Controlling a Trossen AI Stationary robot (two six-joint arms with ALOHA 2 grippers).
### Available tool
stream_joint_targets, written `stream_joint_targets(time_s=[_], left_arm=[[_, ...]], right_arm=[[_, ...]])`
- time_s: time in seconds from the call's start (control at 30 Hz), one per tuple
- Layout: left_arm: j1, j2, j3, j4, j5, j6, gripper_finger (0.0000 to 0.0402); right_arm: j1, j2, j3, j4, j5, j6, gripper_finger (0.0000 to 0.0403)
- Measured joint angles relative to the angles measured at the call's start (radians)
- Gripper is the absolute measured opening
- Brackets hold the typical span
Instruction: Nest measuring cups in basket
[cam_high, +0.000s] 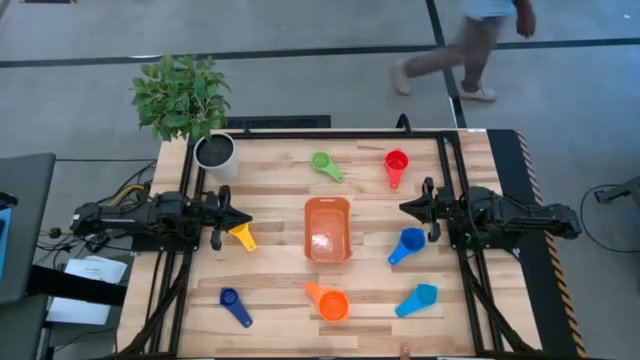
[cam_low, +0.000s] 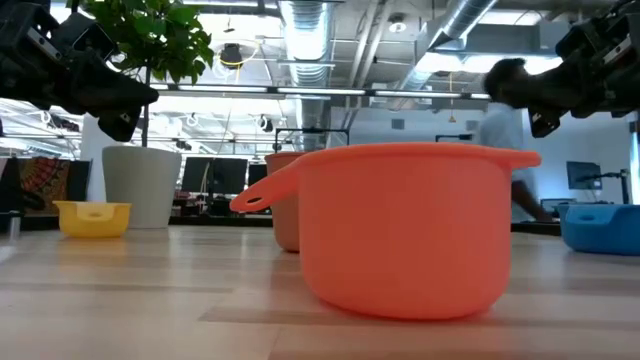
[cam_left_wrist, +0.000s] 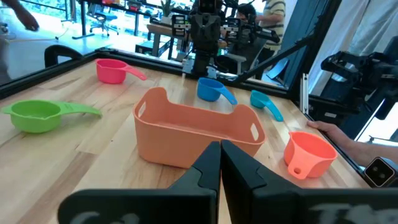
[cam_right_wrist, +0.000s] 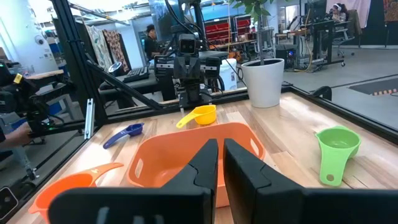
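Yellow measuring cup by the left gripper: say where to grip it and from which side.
Judging by its pose, grip the yellow measuring cup by its flat handle, coming from above with the left gripper. The cup sits upright just beside that gripper, with bare wood around it.

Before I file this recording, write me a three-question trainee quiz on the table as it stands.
1. True or false: the orange basket already holds a measuring cup.
2. Which cup lies nearest the left claw? A) the green cup B) the yellow cup C) the red cup
3. How many measuring cups lie on the table outside the basket?

Key:
1. False: the basket is empty.
2. B: the yellow cup sits just by the shut left claw.
3. Seven: green, red, yellow, the orange cup, the light blue cup and two darker blue cups.
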Motion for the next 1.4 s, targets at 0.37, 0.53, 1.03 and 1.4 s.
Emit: stream_joint_targets(time_s=[0.37, 0.53, 1.03, 1.4], left_arm=[[0.000, 0.000, 0.000, 0.000, 0.000, 0.000, 0.0000], [0.000, 0.000, 0.000, 0.000, 0.000, 0.000, 0.0000], [0.000, 0.000, 0.000, 0.010, -0.045, 0.065, 0.0000], [0.000, 0.000, 0.000, 0.069, -0.175, 0.057, 0.0000]], right_arm=[[0.000, 0.000, 0.000, 0.000, 0.000, 0.000, 0.0052], [0.000, 0.000, 0.000, 0.000, 0.000, 0.000, 0.0052], [0.002, 0.000, 0.009, -0.042, -0.014, 0.093, 0.0052], [0.009, 0.001, 0.021, -0.051, -0.038, 0.505, 0.0052]])
